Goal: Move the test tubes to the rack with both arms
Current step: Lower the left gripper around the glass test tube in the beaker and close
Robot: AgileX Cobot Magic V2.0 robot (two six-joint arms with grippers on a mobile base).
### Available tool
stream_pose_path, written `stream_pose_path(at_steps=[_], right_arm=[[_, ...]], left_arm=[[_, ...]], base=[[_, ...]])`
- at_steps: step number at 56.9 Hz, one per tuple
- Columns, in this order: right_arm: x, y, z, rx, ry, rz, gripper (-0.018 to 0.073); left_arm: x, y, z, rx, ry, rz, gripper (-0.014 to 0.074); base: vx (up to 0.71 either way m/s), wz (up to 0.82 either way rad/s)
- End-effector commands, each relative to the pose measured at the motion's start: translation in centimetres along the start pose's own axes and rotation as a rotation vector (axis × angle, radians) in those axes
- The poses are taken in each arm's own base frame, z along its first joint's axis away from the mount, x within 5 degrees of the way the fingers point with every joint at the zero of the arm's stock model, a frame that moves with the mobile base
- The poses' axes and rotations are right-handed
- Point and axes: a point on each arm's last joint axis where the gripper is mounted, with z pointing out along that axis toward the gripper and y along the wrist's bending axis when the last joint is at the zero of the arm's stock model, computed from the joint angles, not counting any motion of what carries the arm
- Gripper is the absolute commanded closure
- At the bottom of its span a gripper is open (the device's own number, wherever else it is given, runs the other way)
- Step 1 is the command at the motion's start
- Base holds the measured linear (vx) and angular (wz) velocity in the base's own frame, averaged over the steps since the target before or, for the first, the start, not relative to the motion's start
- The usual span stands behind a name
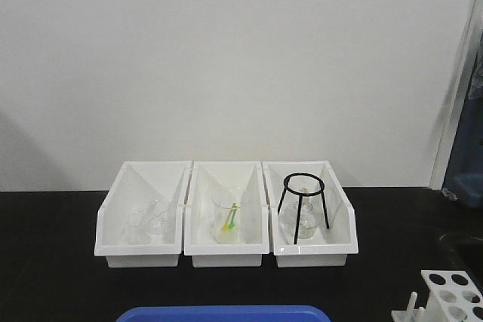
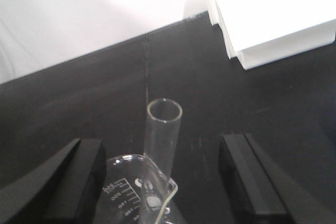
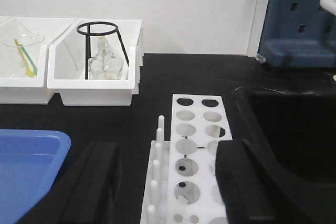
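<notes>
At the black lab bench [image 2: 63, 103], the left gripper [image 2: 160, 148] hangs with its jaws spread wide and empty on either side of a single clear test tube [image 2: 163, 129]. The tube leans, mouth up, in a graduated glass beaker [image 2: 123, 184], with the corner of a white bin [image 2: 273, 19] beyond it. Across the bench the right gripper [image 3: 167, 156] is likewise wide open and holding nothing, set astride the white test-tube rack [image 3: 197, 129]. The rack's round holes look empty from here, and its pegs [image 3: 158, 145] stand along the edge nearest a blue tray [image 3: 26, 156]. The pick appears to be the job in hand. I'd judge it best done by centring the jaws on the tube's upper wall, clear of the beaker's rim. They should close gently on the slippery glass, then lift along the tube's lean so the beaker is neither dragged nor tipped.
</notes>
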Motion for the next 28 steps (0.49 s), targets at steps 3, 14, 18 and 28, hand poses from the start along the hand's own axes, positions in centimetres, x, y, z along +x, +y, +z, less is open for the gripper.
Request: stream_pose_path(at_steps=[3,14,18,28], right_arm=[[-1.6,-0.1,0.0,0.005,-0.090,-0.007,0.0088],[-1.5,-0.1,0.0,0.005,-0.075,-0.007,0.0088],[-1.5,-0.1,0.0,0.005,-0.074,-0.007,0.0088],[-1.5,-0.1,0.0,0.005,-0.074,-0.007,0.0088]], left_arm=[[-1.5,0.7,1.0,-0.057,-0.131,-0.030,0.0038],[-1.9,1.0,2.6,-0.075,-0.135,-0.051,0.0038],[-2.4,1.1,3.5,-0.075,-0.136,-0.050,0.0038],[-2.0,1.1,5.0,-0.064,-0.095,-0.050,0.0038]], base=[[0.00,0.00],[0.00,0.00],[0.00,0.00],[0.00,0.00]])
